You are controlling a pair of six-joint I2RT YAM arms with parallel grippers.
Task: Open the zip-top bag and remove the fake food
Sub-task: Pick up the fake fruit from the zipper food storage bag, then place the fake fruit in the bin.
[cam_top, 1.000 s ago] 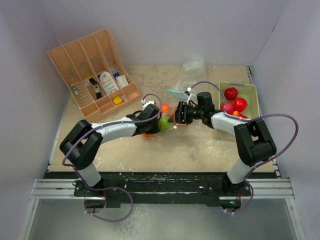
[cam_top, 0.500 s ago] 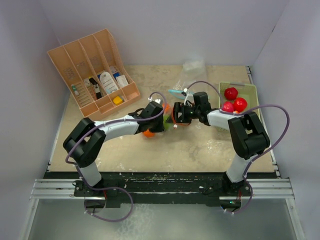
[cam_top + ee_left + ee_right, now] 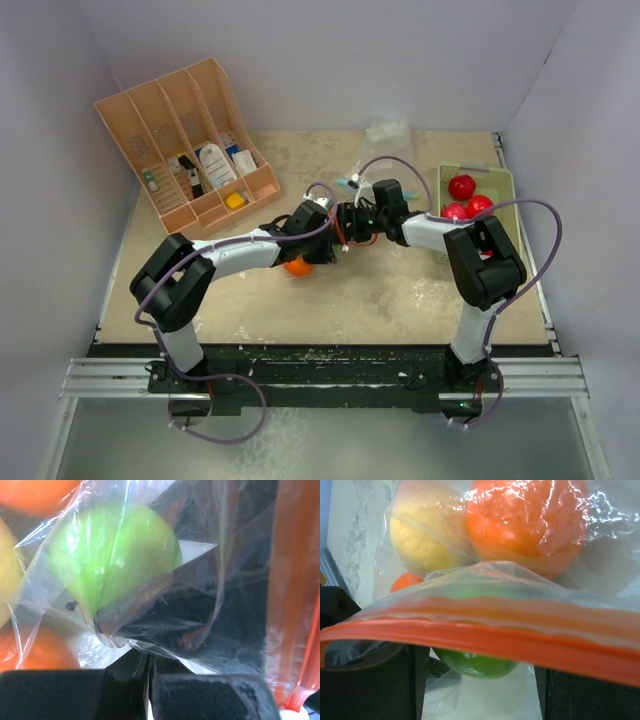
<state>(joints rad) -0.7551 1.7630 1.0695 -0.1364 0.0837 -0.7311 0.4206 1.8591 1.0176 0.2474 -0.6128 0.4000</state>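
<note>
The zip-top bag [image 3: 215, 565] hangs between my two grippers at the table's middle, clear film with an orange zip strip [image 3: 485, 640]. My left gripper [image 3: 150, 666] is shut on a fold of its film, just below a green fruit [image 3: 115, 555]. In the right wrist view my right gripper [image 3: 480, 685] stands open at the bag's mouth, its fingers either side of the green fruit [image 3: 475, 664] without touching it. Behind lie an orange fruit [image 3: 530, 525] and a yellow one [image 3: 425, 535]. From above, the left gripper [image 3: 320, 226] and right gripper [image 3: 348, 222] nearly meet; one orange fruit [image 3: 297, 266] shows below them.
A pale green tray [image 3: 503, 182] at the right holds three red fruits [image 3: 462, 186]. A peach divided organizer [image 3: 175, 120] with small items stands at the back left. Crumpled clear plastic [image 3: 386, 132] lies by the back wall, and a teal item [image 3: 350, 184] behind the grippers.
My right arm has pushed left toward the bag and its jaws now stand wider. The left gripper shifted right with the bag. The green fruit is now hidden from above.
</note>
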